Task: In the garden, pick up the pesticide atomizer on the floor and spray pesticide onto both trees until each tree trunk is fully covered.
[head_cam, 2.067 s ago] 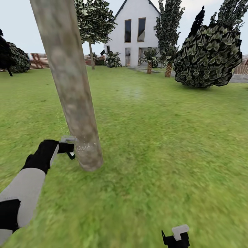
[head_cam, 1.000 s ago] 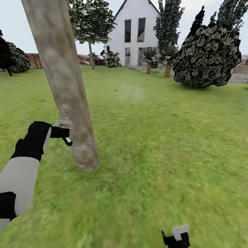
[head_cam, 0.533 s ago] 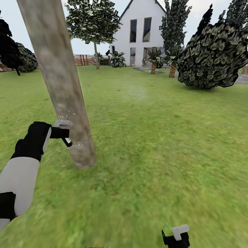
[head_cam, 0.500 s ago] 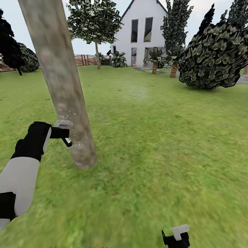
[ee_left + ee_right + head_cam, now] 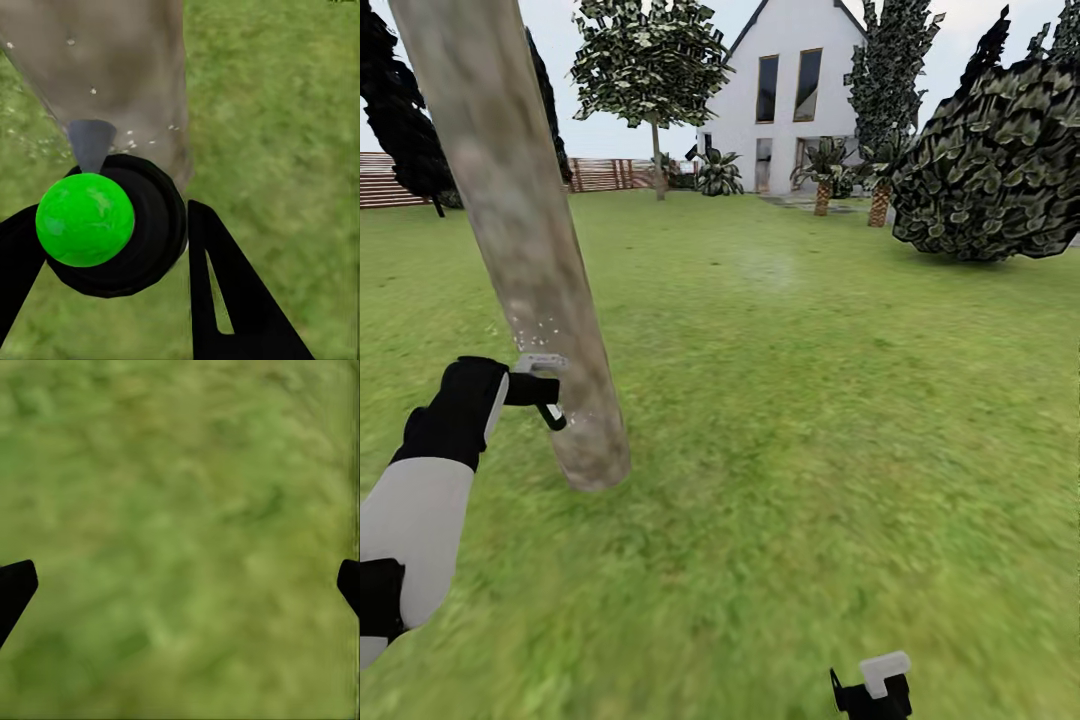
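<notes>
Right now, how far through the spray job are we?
Done: the pesticide atomizer is off the floor, clamped in the left gripper. In hand: it points at the near tree trunk, where white specks dot only the lower part. Left: the trunk higher up looks bare, and the second tree stands far across the lawn. The right gripper is open over grass.

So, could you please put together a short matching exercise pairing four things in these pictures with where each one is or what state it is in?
Things:
1. pesticide atomizer
2. right gripper
3. tree trunk
4. white house

Places or states:
A. open over the lawn, holding nothing
B. far off, at the back of the garden
C. held in the left gripper, close beside the trunk
D. rising from the grass, flecked with pale droplets

Pairs: 1-C, 2-A, 3-D, 4-B
</notes>
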